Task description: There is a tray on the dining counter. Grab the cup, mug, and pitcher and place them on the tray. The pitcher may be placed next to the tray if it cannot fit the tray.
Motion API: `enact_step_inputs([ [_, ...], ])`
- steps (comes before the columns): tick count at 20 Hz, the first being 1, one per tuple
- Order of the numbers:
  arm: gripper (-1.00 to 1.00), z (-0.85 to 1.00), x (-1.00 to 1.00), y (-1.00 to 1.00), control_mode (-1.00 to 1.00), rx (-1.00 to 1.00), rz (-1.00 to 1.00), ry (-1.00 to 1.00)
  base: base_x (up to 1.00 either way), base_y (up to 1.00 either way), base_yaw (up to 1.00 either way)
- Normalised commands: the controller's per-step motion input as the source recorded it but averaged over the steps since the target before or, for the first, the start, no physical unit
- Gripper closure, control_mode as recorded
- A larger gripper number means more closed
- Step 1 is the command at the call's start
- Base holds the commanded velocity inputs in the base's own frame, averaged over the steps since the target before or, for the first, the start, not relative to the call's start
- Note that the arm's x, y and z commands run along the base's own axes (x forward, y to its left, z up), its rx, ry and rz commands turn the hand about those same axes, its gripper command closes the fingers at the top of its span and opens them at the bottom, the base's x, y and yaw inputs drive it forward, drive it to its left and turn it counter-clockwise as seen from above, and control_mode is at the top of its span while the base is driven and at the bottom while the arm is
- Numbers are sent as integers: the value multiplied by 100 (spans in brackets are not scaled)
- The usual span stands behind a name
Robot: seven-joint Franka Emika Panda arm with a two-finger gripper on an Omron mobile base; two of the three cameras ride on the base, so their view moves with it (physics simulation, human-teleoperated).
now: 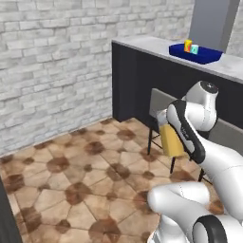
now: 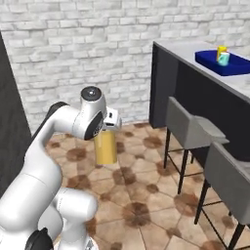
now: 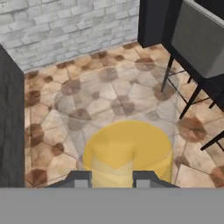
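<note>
Two vessels (image 2: 222, 56) on tray (image 2: 234, 66)

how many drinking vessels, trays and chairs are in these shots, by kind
cup: 1
mug: 1
pitcher, carried by the gripper: 1
tray: 1
grey chairs: 2
total: 6

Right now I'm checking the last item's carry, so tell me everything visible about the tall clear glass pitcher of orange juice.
The tall clear glass pitcher hangs upright from the gripper, high above the tiled floor, touching nothing else. Its walls look transparent, with yellow-orange juice filling the lower body. In the hand view its wide clear rim rings the juice, and the dark fingertips sit at its near wall. No handle can be made out. It is well short of the dining counter.
</note>
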Motion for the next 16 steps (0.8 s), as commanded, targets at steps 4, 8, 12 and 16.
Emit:
enact_step_inputs([
  [4, 100, 0, 0, 0, 100, 0, 0, 0, 100, 44, -53],
  [8, 100, 0, 0, 0, 100, 0, 0, 0, 99, 65, -58],
  [12, 100, 0, 0, 0, 100, 0, 0, 0, 52, 84, -55],
  [16, 100, 0, 0, 0, 100, 0, 0, 0, 29, 89, -53],
])
